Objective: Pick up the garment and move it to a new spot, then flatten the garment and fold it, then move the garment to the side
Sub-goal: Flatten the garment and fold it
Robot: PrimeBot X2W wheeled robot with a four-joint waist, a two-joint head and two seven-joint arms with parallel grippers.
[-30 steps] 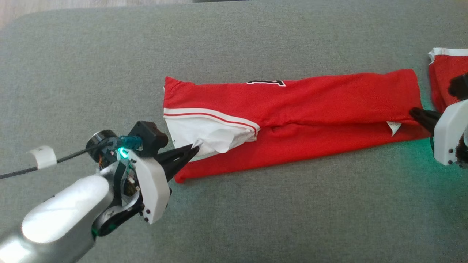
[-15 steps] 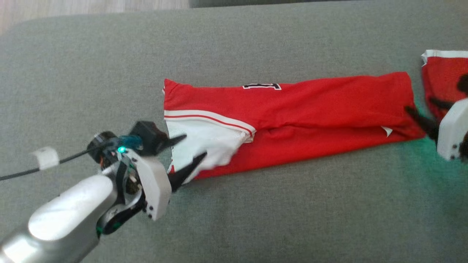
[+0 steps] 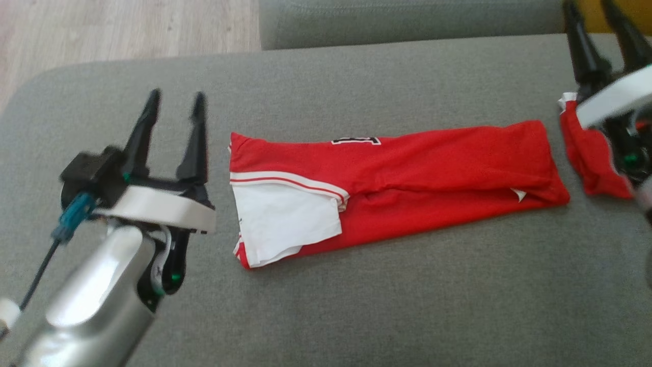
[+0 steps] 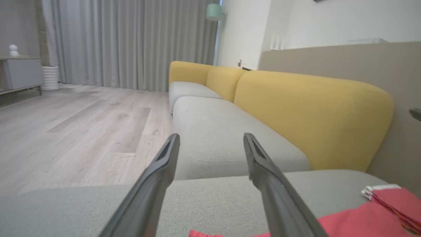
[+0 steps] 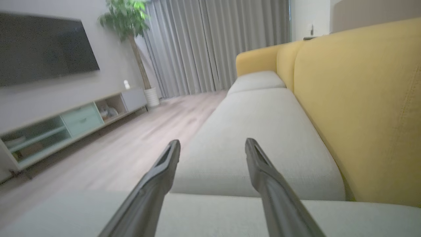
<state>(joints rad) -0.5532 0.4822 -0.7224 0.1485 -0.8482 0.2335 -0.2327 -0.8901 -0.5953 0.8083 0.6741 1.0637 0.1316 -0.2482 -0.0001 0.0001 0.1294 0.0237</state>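
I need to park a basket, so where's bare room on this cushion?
Bare: the wide cushion strip between the folded red garment and the near edge, and the band behind it. Crowded: right end, by the small red piece and right claw.

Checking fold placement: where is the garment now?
Head view: the garment lies on the grey sofa seat, between the left gripper and another red cloth at right.

Garment stretched across the sofa seat, one gripper off each end.
The garment point(image 3: 407, 188) lies lengthwise across the middle of the sofa seat point(image 3: 356, 306), and the left gripper point(image 3: 175, 99) sits just beside its left end, apart from it. Far right, a second garment point(image 3: 591, 153) lies near the first one's right end, the right gripper point(image 3: 587, 10) over it. Behind the seat comes another cushion point(image 3: 407, 20), with floor point(image 3: 102, 30) back left.
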